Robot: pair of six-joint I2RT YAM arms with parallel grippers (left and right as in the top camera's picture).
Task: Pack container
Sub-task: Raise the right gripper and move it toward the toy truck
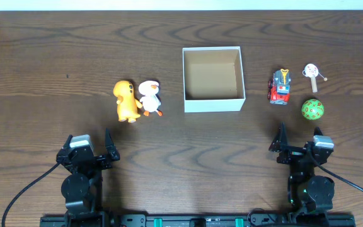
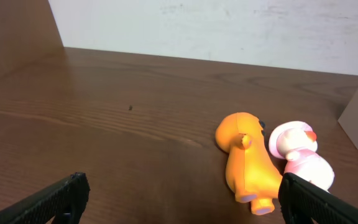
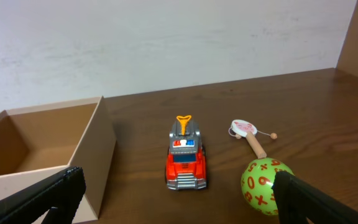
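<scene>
My left fingers (image 2: 61, 198) are spread wide with nothing between them, well above the dark wooden desk (image 1: 43, 63). Ahead of them an orange toy animal (image 1: 126, 99) lies on its side, touching a white toy duck (image 1: 149, 96) on its right. The container (image 1: 212, 104), a square white box showing its brown cardboard floor, sits mid-desk, apart from the toys on either side. Right of it stands a red toy fire truck (image 1: 280, 87). Further right are a small white pellet drum (image 1: 312, 71) on a wooden handle and, nearer me, a green ball (image 1: 312, 110) printed with red numbers. My right fingers (image 3: 55, 194), likewise spread and gripping nothing, hang near the truck and ball.
</scene>
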